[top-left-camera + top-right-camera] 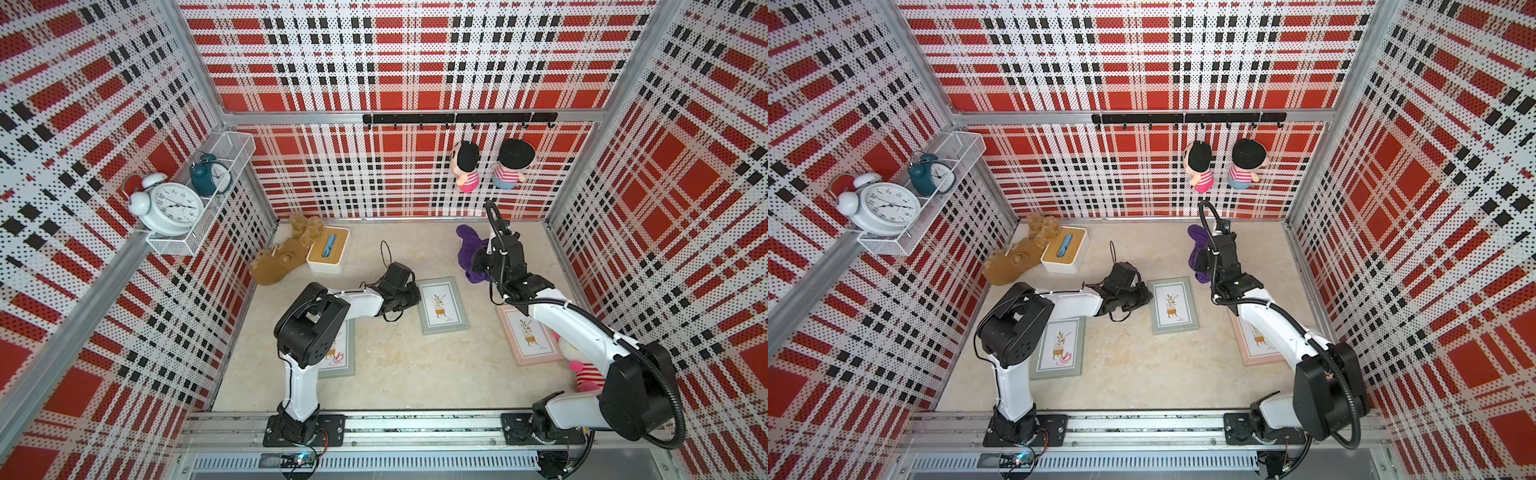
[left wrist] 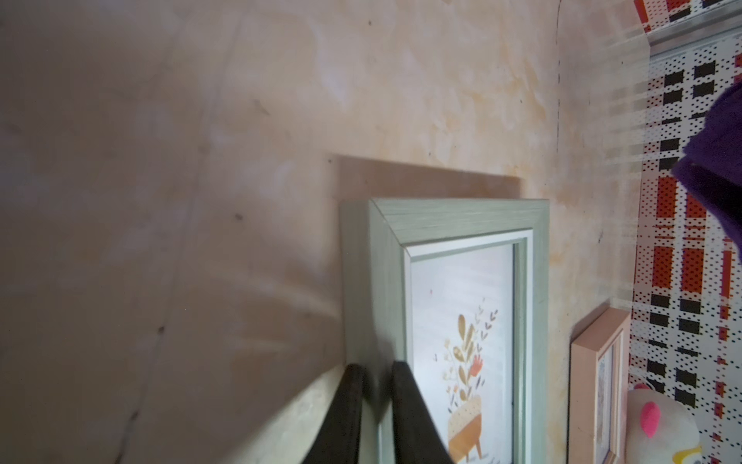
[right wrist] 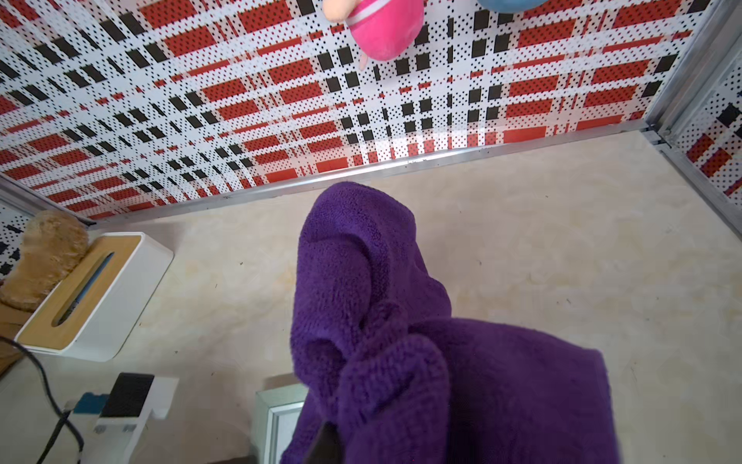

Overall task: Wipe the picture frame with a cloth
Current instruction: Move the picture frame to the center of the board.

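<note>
Beige tabletop [image 1: 395, 365]: fuzzy purple cloth [image 3: 373, 321] bunched in clamped right end effector [image 1: 481, 262]; left end effector [image 2: 377, 409] pinches green picture frame [image 2: 461, 217].

My left arm [image 1: 300, 376] and right arm [image 1: 582, 328]: white shells, black joints, black base plates [image 1: 333, 424] on the rail [image 1: 415, 424]. Corrugated black conduit [image 1: 678, 409] on right arm. Black fingers [image 2: 345, 409] on my left gripper [image 2: 377, 367].

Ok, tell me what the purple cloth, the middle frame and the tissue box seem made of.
Purple cloth: soft fleece or terry, from its nubby pile and limp folds. Middle frame: matte grey-green wood or wood-look moulding, showing fine grain lines. Tissue box: smooth white body, probably plastic; pale wood-look lid.
</note>
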Action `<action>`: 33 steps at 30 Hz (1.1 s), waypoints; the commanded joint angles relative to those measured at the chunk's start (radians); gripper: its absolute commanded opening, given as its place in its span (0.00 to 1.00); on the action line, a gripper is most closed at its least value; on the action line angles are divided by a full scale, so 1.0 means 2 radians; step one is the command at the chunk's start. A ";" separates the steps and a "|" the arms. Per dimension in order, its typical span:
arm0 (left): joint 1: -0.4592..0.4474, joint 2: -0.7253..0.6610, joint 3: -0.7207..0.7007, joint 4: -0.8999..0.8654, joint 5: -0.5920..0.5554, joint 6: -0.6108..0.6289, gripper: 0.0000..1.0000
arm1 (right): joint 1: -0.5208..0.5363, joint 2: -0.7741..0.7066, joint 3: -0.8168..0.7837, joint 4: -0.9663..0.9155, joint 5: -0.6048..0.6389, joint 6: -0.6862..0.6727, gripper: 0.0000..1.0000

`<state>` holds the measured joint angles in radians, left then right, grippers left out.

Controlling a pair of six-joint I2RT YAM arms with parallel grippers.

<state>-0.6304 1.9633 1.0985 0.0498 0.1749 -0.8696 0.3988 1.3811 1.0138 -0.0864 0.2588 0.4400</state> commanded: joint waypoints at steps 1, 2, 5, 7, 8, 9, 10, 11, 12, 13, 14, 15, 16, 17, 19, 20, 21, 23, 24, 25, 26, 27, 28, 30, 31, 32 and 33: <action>-0.029 0.022 0.016 -0.027 0.020 -0.011 0.17 | 0.003 -0.013 0.004 -0.035 -0.001 0.005 0.00; -0.037 0.025 0.019 -0.026 0.022 -0.016 0.17 | 0.003 -0.013 0.007 -0.038 -0.001 0.004 0.00; -0.059 0.028 0.019 -0.014 0.025 -0.044 0.16 | 0.002 -0.014 0.010 -0.044 0.004 0.000 0.00; -0.075 0.027 0.013 0.010 0.033 -0.072 0.15 | -0.001 -0.011 0.013 -0.051 0.009 0.000 0.00; -0.084 0.027 0.010 0.021 0.035 -0.083 0.15 | -0.001 -0.010 0.014 -0.053 0.011 0.001 0.00; -0.095 0.028 0.012 0.031 0.039 -0.093 0.15 | -0.002 -0.009 0.015 -0.055 0.014 0.001 0.00; -0.103 0.031 0.014 0.036 0.040 -0.100 0.15 | -0.002 -0.008 0.017 -0.058 0.016 0.002 0.00; -0.112 0.036 0.020 0.040 0.041 -0.105 0.15 | -0.004 -0.007 0.019 -0.062 0.018 0.004 0.00; -0.122 0.040 0.026 0.042 0.042 -0.110 0.14 | -0.006 -0.006 0.020 -0.065 0.017 0.005 0.00; -0.130 0.044 0.029 0.048 0.041 -0.114 0.14 | -0.007 -0.005 0.023 -0.068 0.016 0.007 0.00; -0.138 0.049 0.033 0.051 0.041 -0.118 0.15 | -0.008 -0.004 0.025 -0.070 0.015 0.009 0.00; -0.146 0.054 0.040 0.053 0.042 -0.121 0.14 | -0.009 -0.004 0.026 -0.072 0.013 0.010 0.00; -0.152 0.060 0.045 0.055 0.043 -0.123 0.15 | -0.011 -0.003 0.027 -0.073 0.009 0.010 0.00; -0.157 0.066 0.052 0.055 0.044 -0.124 0.15 | -0.012 -0.003 0.029 -0.073 0.002 0.010 0.00; -0.168 0.073 0.060 0.064 0.048 -0.131 0.16 | -0.013 0.000 0.034 -0.076 -0.008 0.010 0.00; -0.171 0.076 0.063 0.068 0.051 -0.136 0.18 | -0.013 0.001 0.036 -0.079 -0.014 0.010 0.00; -0.173 0.076 0.064 0.073 0.053 -0.139 0.20 | -0.013 0.002 0.038 -0.081 -0.023 0.011 0.00; -0.172 0.069 0.061 0.077 0.052 -0.144 0.23 | -0.013 0.003 0.041 -0.082 -0.042 0.011 0.00; -0.169 0.059 0.056 0.077 0.048 -0.144 0.26 | -0.013 0.004 0.043 -0.084 -0.053 0.011 0.00; -0.164 0.049 0.049 0.077 0.043 -0.142 0.29 | -0.013 0.005 0.046 -0.086 -0.062 0.011 0.00; -0.158 0.035 0.040 0.076 0.039 -0.139 0.33 | -0.013 0.007 0.050 -0.089 -0.077 0.011 0.00; -0.151 0.019 0.031 0.073 0.036 -0.136 0.39 | -0.013 0.010 0.055 -0.091 -0.092 0.010 0.00; -0.142 0.004 0.022 0.071 0.033 -0.132 0.44 | -0.012 0.014 0.059 -0.092 -0.109 0.011 0.00; -0.121 -0.036 -0.002 0.056 0.020 -0.120 0.56 | -0.013 0.026 0.069 -0.093 -0.146 0.012 0.00; -0.110 -0.054 -0.011 0.046 0.012 -0.114 0.60 | -0.013 0.034 0.074 -0.091 -0.167 0.014 0.00; -0.097 -0.076 -0.025 0.032 0.001 -0.106 0.64 | -0.011 0.043 0.078 -0.088 -0.192 0.019 0.00; -0.082 -0.098 -0.038 0.016 -0.010 -0.097 0.68 | -0.007 0.054 0.080 -0.083 -0.211 0.025 0.00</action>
<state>-0.8612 1.8908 1.0634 0.1387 0.2264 -1.1183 0.3801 1.4425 1.1446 -0.2680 -0.0067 0.4667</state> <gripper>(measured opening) 0.659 0.129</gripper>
